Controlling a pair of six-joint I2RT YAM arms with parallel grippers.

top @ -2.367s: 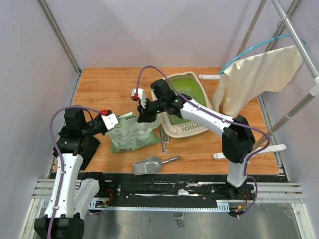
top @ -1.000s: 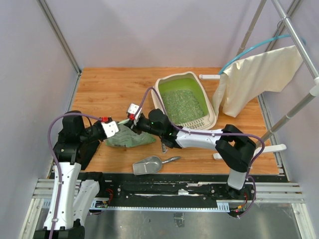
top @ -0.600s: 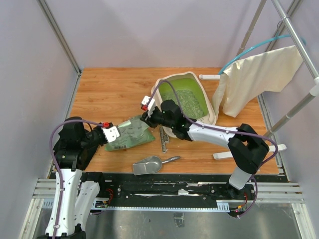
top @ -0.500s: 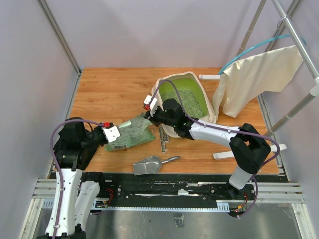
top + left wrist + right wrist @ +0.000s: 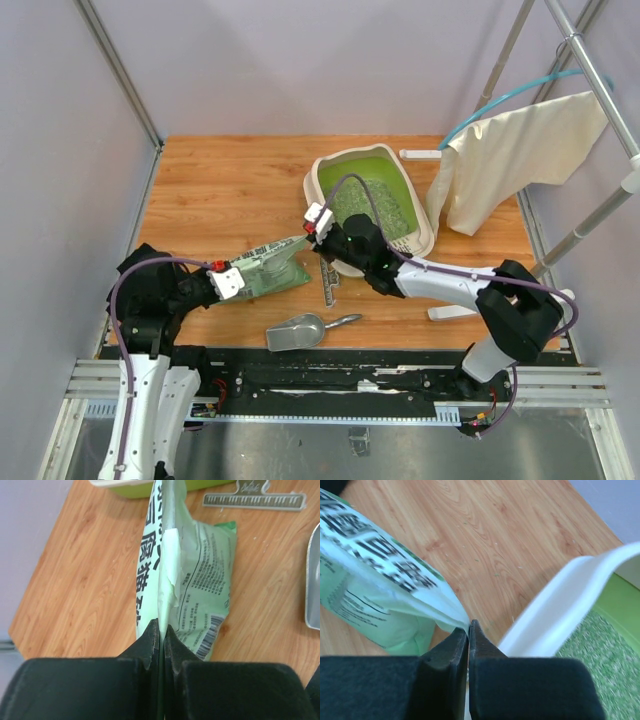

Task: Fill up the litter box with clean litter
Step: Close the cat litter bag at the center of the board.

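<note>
Wood-grain surface [image 5: 200,190] inside pale walls carries everything. At the far left, the left gripper [image 5: 161,628] is clamped flat on one end of the bag [image 5: 272,272], its jaws pressed together with only thin plastic between them. The printed bag runs mostly to the right from its tips toward the box. Ahead and to the right of the left gripper lies the scoop [image 5: 297,332], untouched. At the bag's other end the right gripper [image 5: 468,626] is closed tight too. The bag's top corner runs into its tips, so it appears to pinch that corner, though the hold is too fine to see surely. Just beyond the right gripper, to its right, stands the box [image 5: 362,152], its white rim close to the tips, with litter [image 5: 385,205] spread over part of its green floor.

I judge the pour partly done, and the step in hand is handling the bag, which is held low between both grippers beside the box. How much is left inside I cannot tell. If any is, the next move calls for the right gripper to let go and grasp the bag again further left. Both grippers would then carry the bag's mouth over the rim and raise the other end, so the granules slide out without spilling on the surface.
</note>
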